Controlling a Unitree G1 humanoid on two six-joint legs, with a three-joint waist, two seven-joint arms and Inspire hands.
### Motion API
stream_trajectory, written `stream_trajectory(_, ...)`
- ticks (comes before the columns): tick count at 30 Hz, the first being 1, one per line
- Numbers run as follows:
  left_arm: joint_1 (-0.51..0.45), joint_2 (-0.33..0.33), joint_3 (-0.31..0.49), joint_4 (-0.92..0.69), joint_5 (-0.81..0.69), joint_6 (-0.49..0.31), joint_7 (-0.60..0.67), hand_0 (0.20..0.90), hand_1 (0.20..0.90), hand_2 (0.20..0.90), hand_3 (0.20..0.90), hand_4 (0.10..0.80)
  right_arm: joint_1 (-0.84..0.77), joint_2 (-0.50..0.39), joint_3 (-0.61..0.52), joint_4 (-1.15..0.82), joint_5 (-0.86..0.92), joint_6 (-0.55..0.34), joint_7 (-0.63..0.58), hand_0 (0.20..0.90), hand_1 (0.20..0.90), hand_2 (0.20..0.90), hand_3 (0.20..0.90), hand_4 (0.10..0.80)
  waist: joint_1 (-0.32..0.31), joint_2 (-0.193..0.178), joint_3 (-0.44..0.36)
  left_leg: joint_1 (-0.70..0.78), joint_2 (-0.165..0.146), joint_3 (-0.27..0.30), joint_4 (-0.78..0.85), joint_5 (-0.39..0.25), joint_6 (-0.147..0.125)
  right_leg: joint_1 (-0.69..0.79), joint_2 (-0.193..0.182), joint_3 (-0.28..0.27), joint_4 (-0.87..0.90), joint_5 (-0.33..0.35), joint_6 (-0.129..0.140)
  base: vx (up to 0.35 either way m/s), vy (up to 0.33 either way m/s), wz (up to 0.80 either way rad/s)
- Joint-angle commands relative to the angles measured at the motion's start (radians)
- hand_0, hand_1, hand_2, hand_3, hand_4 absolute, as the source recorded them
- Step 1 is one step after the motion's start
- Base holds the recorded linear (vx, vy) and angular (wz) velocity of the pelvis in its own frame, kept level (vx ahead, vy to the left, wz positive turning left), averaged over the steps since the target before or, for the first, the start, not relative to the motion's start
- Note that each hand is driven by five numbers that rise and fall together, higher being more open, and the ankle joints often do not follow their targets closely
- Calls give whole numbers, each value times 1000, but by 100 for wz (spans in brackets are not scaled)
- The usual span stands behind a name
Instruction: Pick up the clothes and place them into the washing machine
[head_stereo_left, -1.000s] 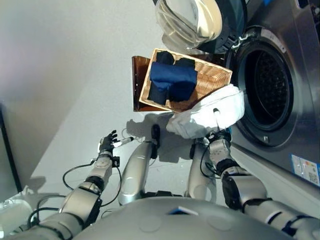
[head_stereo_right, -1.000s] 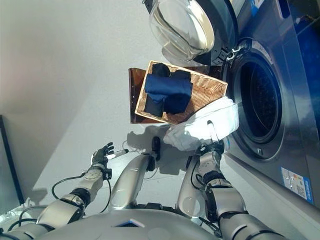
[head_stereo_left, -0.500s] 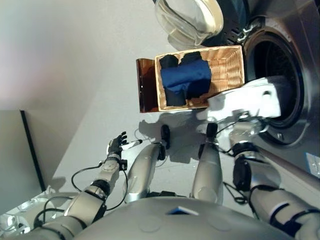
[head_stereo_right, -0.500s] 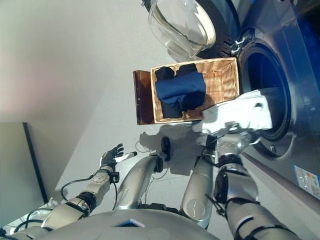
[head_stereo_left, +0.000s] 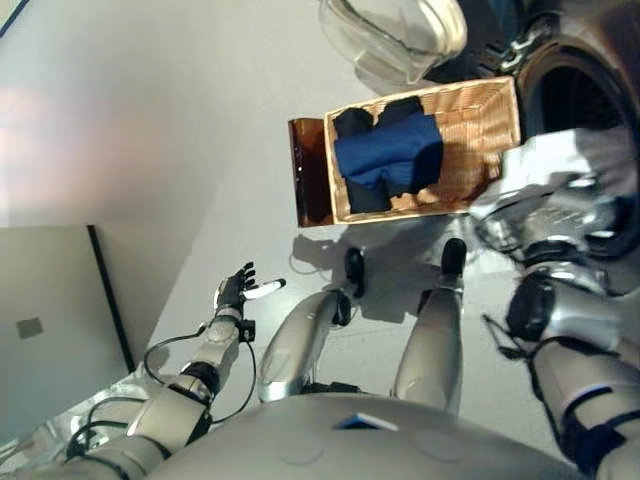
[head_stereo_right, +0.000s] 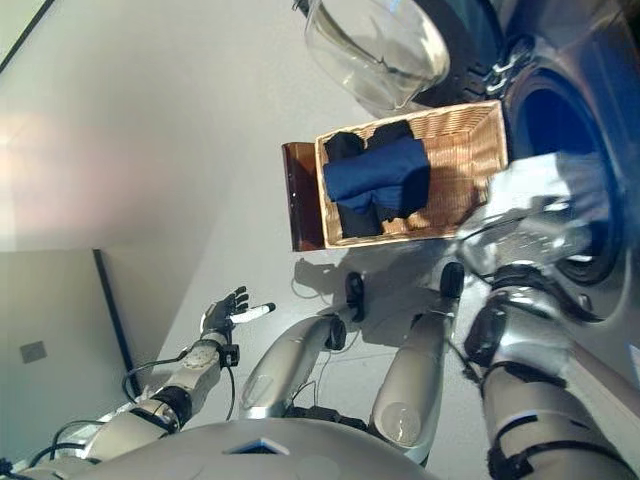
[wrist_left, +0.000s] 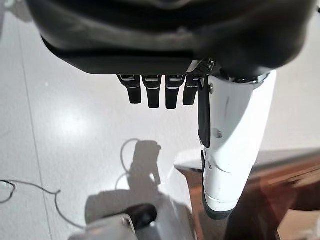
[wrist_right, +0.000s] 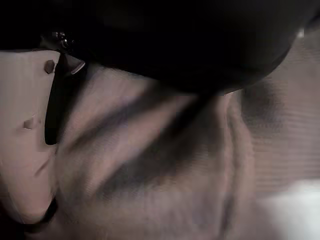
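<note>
Nearby, wicker basket (head_stereo_left: 470, 150) of blue clothes (head_stereo_left: 390, 155), open glass door (head_stereo_left: 395, 35) above

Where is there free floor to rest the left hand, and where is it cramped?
Bare floor lies around the left hand, left of the wicker basket. Cramped: right hand's white garment fills the gap between basket and washer drum.

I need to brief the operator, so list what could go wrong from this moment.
1. The white garment hangs at the drum opening of the washing machine, only partly in; it may slide out onto the floor on release.
2. Cloth could drape over the door rim and catch when the glass door shuts.
3. The right hand is wrapped in fabric, so it may drag the garment back.
</note>
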Motion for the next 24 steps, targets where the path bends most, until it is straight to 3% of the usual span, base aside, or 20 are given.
stream_trajectory(1, 25, 46, 0, 4, -20, -40, 21, 900, 900, 900, 900, 800, -122, -238, 119, -109, -133, -105, 50, 200, 200, 200, 200, 300, -9, -18, -88, -35, -2, -63, -2, 6, -86, 57, 91, -67, 49, -123, -107, -80, -30, -7)
stream_trajectory(5, 15, 52, 1, -13, -35, -39, 21, 900, 900, 900, 900, 800, -185, -229, 182, -29, -101, -76, 75, 200, 200, 200, 200, 300, 3, -14, -41, -87, 2, -70, 37, 10, -87, 19, 91, -81, 73, -119, -113, -103, -65, -8)
stream_trajectory(9, 12, 59, 2, -35, -50, -46, 22, 900, 900, 900, 900, 800, -170, -207, 169, -93, -133, -101, 28, 200, 200, 200, 200, 300, -6, -11, -19, -109, -2, -80, 39, 24, -94, -3, 87, -97, 93, -121, -120, -54, -47, 20)
stream_trajectory(16, 43, 95, 15, -49, -24, -63, 41, 900, 900, 900, 900, 800, -254, -310, 252, -136, -241, -89, -23, 200, 200, 200, 200, 300, 12, -22, -27, -138, -14, -81, 16, 45, -102, -47, 83, -97, 111, -123, -128, 11, 19, 13)
stream_trajectory(24, 54, 102, -2, -92, -31, -87, 48, 900, 900, 900, 900, 800, -370, -385, 324, -187, -291, -104, -64, 200, 200, 200, 200, 300, 21, -7, -39, -146, -24, -69, 6, 48, -101, -69, 76, -82, 119, -120, -125, 18, 50, -1)
